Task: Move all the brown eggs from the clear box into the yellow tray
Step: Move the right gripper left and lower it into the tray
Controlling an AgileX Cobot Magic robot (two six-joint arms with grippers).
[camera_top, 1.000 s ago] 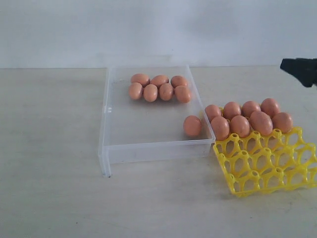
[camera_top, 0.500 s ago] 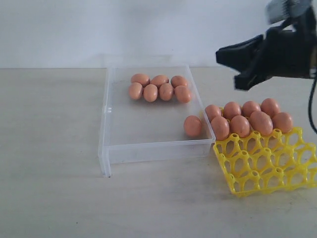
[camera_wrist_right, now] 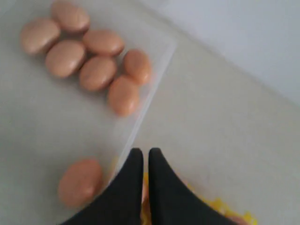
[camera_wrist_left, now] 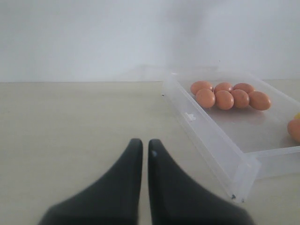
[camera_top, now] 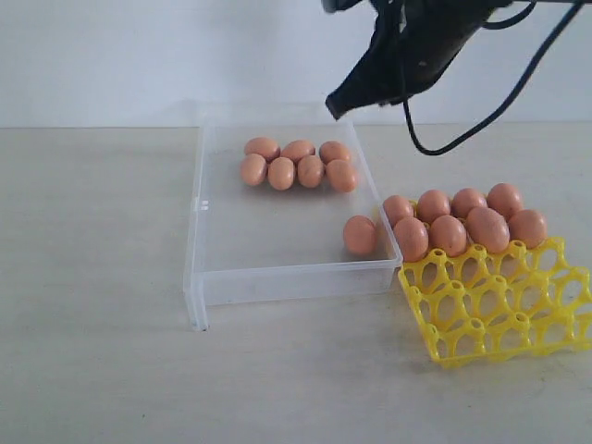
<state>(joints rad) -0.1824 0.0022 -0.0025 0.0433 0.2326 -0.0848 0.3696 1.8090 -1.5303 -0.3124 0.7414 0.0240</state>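
The clear box [camera_top: 287,280] holds several brown eggs [camera_top: 296,164] bunched at its far end and one lone egg [camera_top: 359,235] near its front right corner. Several more eggs [camera_top: 462,222] fill the far rows of the yellow tray [camera_top: 490,314], which stands to the right of the box. My right gripper [camera_top: 334,106] hangs shut and empty high above the box's far right corner. In the right wrist view this gripper [camera_wrist_right: 145,152] is above the box wall, with the egg cluster [camera_wrist_right: 89,56] and lone egg [camera_wrist_right: 79,182] below. My left gripper [camera_wrist_left: 145,143] is shut and empty over bare table beside the box [camera_wrist_left: 220,140].
The right arm's black cable [camera_top: 481,111] loops down above the table behind the tray. The tray's near rows of cells [camera_top: 504,328] hold nothing. A pale wall [camera_top: 185,55] rises behind the table.
The right arm has swept in from the far right edge, leftward and upward to above the box's far right corner. Its jaws have gone from open to shut. No egg has moved.
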